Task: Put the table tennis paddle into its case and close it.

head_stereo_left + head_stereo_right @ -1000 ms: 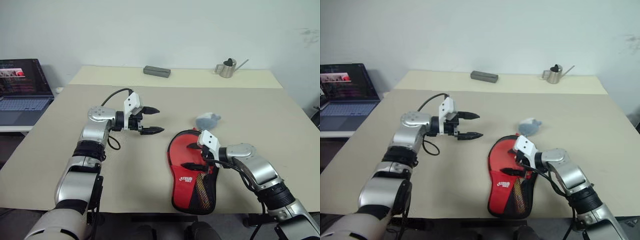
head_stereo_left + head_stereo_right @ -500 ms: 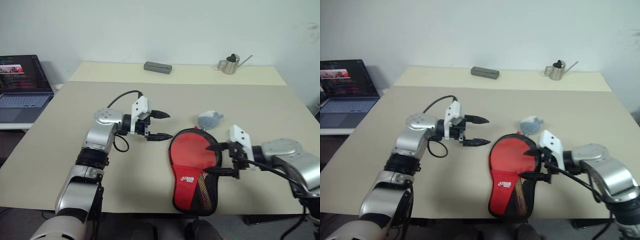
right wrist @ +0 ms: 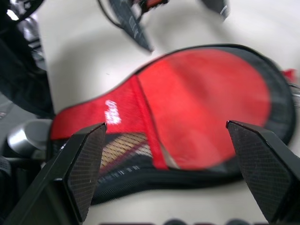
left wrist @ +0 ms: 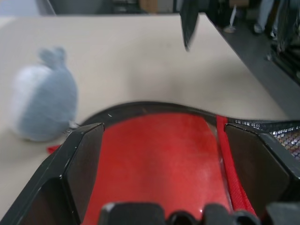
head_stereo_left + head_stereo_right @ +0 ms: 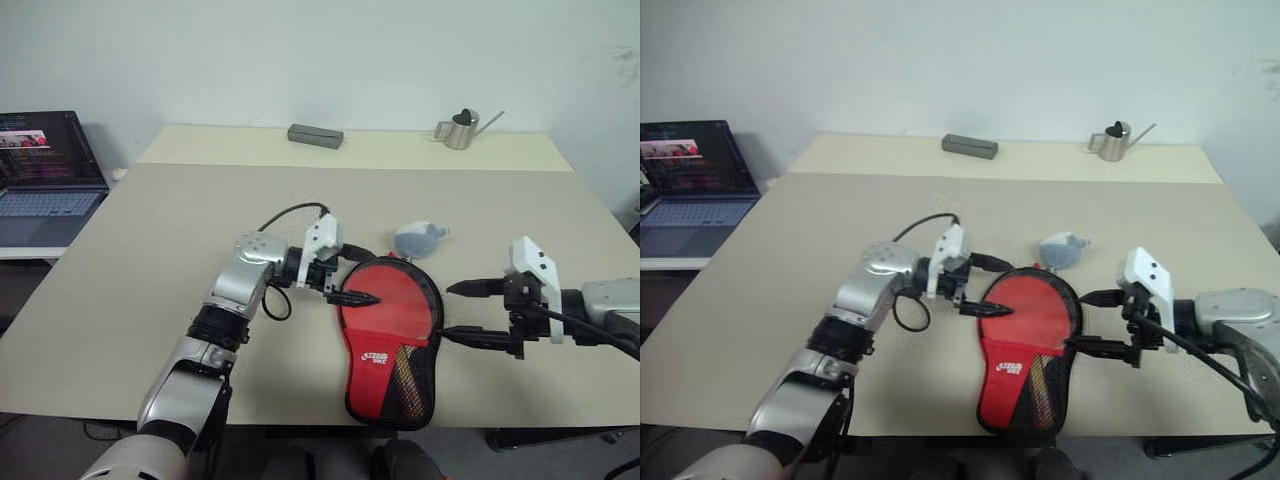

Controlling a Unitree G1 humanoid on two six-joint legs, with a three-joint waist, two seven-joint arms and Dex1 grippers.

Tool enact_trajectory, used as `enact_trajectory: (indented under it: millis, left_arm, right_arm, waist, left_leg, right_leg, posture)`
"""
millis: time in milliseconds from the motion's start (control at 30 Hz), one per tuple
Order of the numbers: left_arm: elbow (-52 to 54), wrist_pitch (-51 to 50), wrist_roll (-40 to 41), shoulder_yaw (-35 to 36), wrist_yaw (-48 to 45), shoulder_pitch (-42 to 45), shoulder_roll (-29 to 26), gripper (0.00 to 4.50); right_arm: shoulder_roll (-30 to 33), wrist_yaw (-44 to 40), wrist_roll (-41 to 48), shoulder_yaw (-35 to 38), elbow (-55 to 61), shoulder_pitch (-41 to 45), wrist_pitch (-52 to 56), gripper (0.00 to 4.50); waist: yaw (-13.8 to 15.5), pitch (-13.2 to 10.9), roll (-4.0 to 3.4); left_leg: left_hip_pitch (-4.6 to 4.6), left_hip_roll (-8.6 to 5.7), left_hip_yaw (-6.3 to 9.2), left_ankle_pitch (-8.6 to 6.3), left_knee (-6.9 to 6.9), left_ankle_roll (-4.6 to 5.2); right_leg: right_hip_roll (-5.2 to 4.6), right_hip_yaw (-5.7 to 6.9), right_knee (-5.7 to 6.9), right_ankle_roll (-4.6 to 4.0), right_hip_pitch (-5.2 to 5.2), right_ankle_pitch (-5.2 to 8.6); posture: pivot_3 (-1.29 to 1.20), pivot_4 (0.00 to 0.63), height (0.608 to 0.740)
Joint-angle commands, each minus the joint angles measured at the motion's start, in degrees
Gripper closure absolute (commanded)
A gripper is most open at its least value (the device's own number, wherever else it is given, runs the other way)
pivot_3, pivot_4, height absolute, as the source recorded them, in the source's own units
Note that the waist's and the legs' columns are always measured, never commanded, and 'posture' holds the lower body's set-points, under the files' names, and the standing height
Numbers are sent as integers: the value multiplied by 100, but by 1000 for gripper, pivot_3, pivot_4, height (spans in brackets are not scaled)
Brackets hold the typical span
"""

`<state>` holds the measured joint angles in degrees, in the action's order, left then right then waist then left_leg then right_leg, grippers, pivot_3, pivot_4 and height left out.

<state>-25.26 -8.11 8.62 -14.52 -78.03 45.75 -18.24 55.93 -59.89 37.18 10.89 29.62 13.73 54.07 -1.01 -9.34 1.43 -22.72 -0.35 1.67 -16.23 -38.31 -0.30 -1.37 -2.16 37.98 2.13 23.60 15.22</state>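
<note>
The beige table (image 5: 150, 260) carries everything. At its 6 o'clock edge lies the case (image 5: 388, 385), red side up, its narrow mesh end toward 6 o'clock and its round end toward 12. The red paddle (image 5: 392, 305) sits inside the round end, the black rim around it. The left claw (image 5: 358, 276), jaws wide and empty, hovers at the case's 10 o'clock rim. The right claw (image 5: 468, 313), also spread and empty, hangs at the case's 3 o'clock, just beside it. A small grey-blue stuffed toy (image 5: 417, 238) rests near the case's 12 o'clock.
</note>
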Motion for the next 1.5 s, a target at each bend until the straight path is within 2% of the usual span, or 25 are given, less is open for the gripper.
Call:
enact_trajectory:
  millis: [33, 367, 700, 933, 1067, 1167, 1333, 1500]
  left_arm:
    - [-187, 255, -317, -270, 261, 126, 190, 46]
    - [-1353, 834, -1086, -721, 988, 351, 756, 46]
    - [-1971, 1081, -1222, -764, 1085, 53, 800, 46]
    - [-2236, 1352, -1347, -819, 1199, -166, 704, 46]
    - [-2170, 1343, -1329, -830, 1214, -240, 704, 46]
    - [-2147, 1332, -1317, -821, 1236, -264, 700, 46]
    - [-2129, 1342, -1334, -811, 1252, -306, 680, 46]
    - [-2168, 1369, -1352, -803, 1270, -283, 656, 46]
  right_arm:
    - [105, 79, 27, 217, -52, 70, -174, 0]
    - [111, 247, 106, 112, -68, 225, -203, 0]
    - [-18, 488, -269, -306, -907, 1276, -519, 0]
    - [-735, 700, -1094, -1226, -2313, 2535, -1076, 0]
    - [-1233, 601, -1681, -1740, -3782, 3205, -1586, 0]
    - [-1493, 469, -2058, -1964, -4710, 3620, -2015, 0]
    - [-1855, 368, -2687, -2248, -6114, 4187, -2741, 0]
    - [-2178, 194, -3066, -2340, -7016, 4522, -3204, 0]
  waist:
    - [0, 0, 1]
    - [13, -1, 2]
    - [41, 5, -3]
    - [50, 22, -12]
    - [36, 25, -12]
    - [35, 25, -12]
    - [0, 27, -14]
    - [-41, 28, -15]
  left_leg:
    - [1, 1, 0, 0, 0, 0]
    - [4, 1, -1, 0, -6, 1]
    - [46, 2, -6, 0, -9, 2]
    - [96, 5, -17, -1, -2, 2]
    - [127, 4, -25, -2, 4, 3]
    - [165, 4, -29, -2, 21, 4]
    - [171, 4, -33, -2, 24, 4]
    - [173, 5, -33, -2, 25, 4]
  right_leg:
    - [1, -1, 1, 0, 0, 0]
    - [3, -1, 3, 0, -5, 0]
    - [3, -1, 7, 1, -41, 0]
    - [6, -5, 8, 0, -81, 0]
    - [6, -4, 3, 0, -109, 0]
    - [5, -6, -3, -1, -138, 1]
    - [5, -10, -1, -2, -140, 1]
    - [4, -11, 1, -2, -141, 0]
  posture:
    - [0, 150, 740]
    - [0, 150, 740]
    - [0, 150, 740]
    - [0, 150, 740]
    - [0, 150, 740]
    - [0, 150, 740]
    - [0, 150, 740]
    - [0, 150, 740]
